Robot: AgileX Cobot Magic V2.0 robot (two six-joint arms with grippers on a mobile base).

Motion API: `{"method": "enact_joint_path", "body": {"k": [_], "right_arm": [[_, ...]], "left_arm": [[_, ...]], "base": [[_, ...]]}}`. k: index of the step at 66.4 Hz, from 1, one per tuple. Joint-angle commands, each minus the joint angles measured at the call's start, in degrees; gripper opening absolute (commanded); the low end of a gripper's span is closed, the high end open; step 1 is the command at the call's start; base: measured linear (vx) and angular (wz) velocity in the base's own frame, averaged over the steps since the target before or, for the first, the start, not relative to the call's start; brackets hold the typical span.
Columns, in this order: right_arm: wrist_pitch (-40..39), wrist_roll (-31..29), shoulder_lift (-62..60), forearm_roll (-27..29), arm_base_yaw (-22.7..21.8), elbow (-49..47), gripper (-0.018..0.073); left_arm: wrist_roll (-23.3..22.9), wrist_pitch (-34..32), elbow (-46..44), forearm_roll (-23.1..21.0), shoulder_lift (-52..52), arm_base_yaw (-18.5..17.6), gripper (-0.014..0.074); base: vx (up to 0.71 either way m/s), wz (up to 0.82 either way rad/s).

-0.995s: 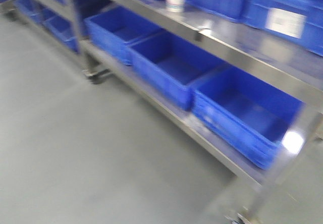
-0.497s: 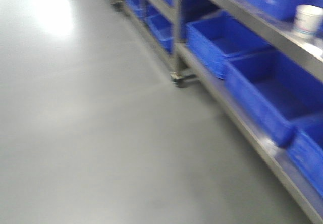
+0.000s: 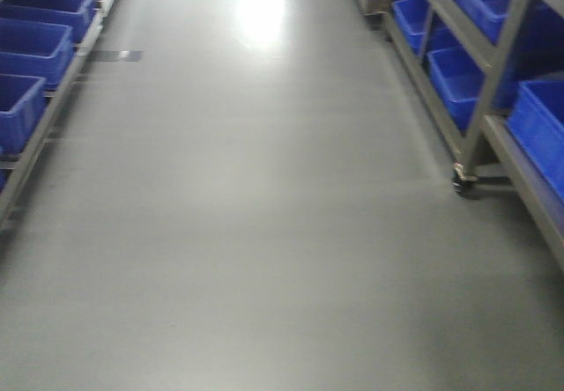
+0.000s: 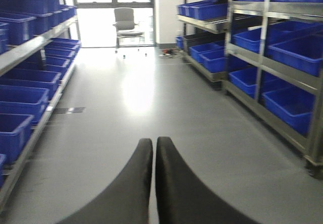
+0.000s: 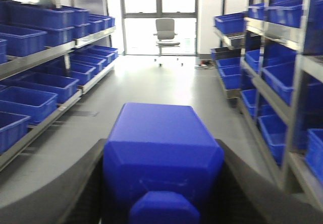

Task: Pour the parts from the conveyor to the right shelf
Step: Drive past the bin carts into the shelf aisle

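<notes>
The part, a bright-blue block (image 5: 161, 148) with a square stud facing the camera, sits clamped between the dark fingers of my right gripper (image 5: 161, 144), which is shut on it. My left gripper (image 4: 153, 142) is shut with its fingertips together and nothing between them, hanging over bare grey floor. The right shelf (image 3: 493, 65) is a steel rack holding large blue bins (image 3: 454, 78) along the right side of the aisle; the right shelf (image 4: 262, 57) and right shelf (image 5: 298, 72) also show in both wrist views. The conveyor is out of view.
A second steel rack (image 3: 53, 114) with blue bins lines the left side. Between the racks runs a grey floor aisle (image 3: 264, 232). A caster wheel (image 3: 462, 182) sticks out at the right rack's foot. An office chair (image 4: 125, 22) stands at the far end by the windows.
The front view has swung left, from facing the right rack's bins and a white cup to looking straight down the aisle. The cup has left the view.
</notes>
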Motion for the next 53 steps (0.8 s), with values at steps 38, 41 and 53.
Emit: {"method": "enact_joint_path", "body": {"k": [38, 41, 53], "right_arm": [[-4.67, -0.01, 1.18, -0.02, 0.16, -1.64, -0.0005], [-4.61, -0.01, 1.18, -0.02, 0.16, -1.64, -0.0005], [-4.61, -0.01, 1.18, -0.02, 0.16, -1.64, -0.0005]], "left_arm": [[-0.44, -4.52, -1.11, -0.35, -0.69, -0.26, -0.0006], [-0.44, -4.52, -1.11, -0.35, -0.69, -0.26, -0.0006], [-0.44, -4.52, -1.11, -0.35, -0.69, -0.26, -0.0006]], "base": [[0.42, 0.02], [0.58, -0.20], [0.61, -0.12]]}}
